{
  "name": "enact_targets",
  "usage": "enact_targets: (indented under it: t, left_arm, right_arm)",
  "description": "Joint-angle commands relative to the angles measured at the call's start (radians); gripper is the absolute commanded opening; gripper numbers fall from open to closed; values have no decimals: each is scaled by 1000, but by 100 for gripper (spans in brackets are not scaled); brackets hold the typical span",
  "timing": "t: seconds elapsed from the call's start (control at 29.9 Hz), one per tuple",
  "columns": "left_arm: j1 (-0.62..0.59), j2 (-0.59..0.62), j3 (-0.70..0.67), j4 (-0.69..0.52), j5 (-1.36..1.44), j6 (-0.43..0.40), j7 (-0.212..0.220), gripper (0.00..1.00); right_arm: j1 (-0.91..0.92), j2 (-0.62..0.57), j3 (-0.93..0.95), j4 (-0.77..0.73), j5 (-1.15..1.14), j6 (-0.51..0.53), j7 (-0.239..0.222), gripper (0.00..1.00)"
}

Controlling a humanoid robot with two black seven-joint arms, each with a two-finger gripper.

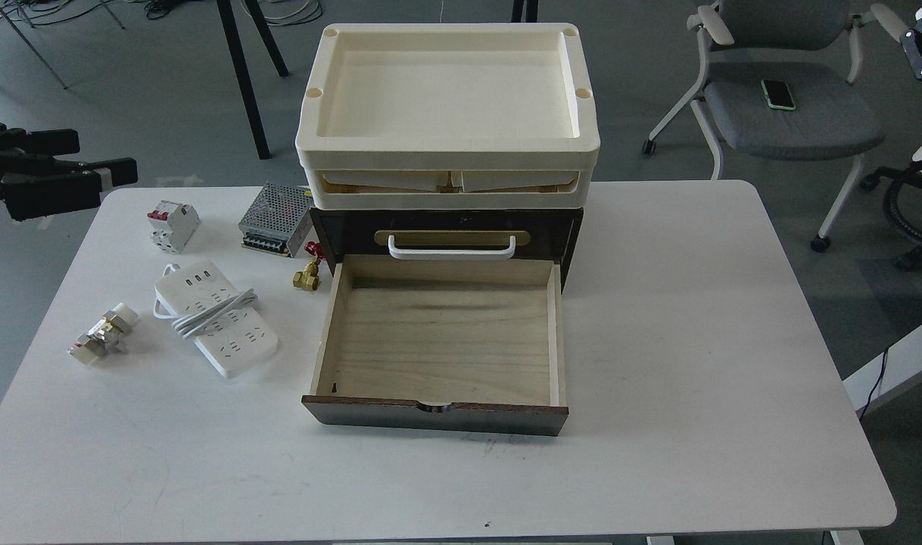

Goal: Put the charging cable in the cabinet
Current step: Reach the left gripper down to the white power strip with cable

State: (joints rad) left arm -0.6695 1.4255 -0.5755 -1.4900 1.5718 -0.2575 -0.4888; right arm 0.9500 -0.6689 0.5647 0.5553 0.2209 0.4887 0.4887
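Observation:
The charging cable [216, 318], a white power strip with its cord coiled over it, lies on the white table [696, 318] left of the cabinet. The dark brown cabinet [446, 235] with a white handle [451, 248] stands at the table's middle back. Its light-wood drawer [440, 341] is pulled out and holds nothing. My left gripper [101, 157] comes in at the left edge, above the table's far left corner, well behind the cable; its fingers stand apart and hold nothing. Only a small black piece of my right gripper [921, 44] shows at the top right edge.
A cream plastic tray [446, 144] sits on top of the cabinet. Left of the cabinet lie a perforated metal power supply [273, 219], a white-and-red circuit breaker [172, 225], a brass valve [307, 274] and a metal fitting [101, 334]. An office chair [786, 91] stands behind the table.

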Motion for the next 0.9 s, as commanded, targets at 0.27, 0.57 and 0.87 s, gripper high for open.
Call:
enact_targets:
  t: [0.27,0.57,0.87]
  left_arm:
    - [2,-207,186,376,148,165,0,99]
    - [4,-353,186,461,240,167,0,98]
    - [-15,-480,230,436,244,147,0,98]
  right_arm:
    - [-19,0,0,-3,0,0,0,100]
    - [-48,3,1,-3,0,0,0,100]
    - [-72,2,12,-6,0,0,0,100]
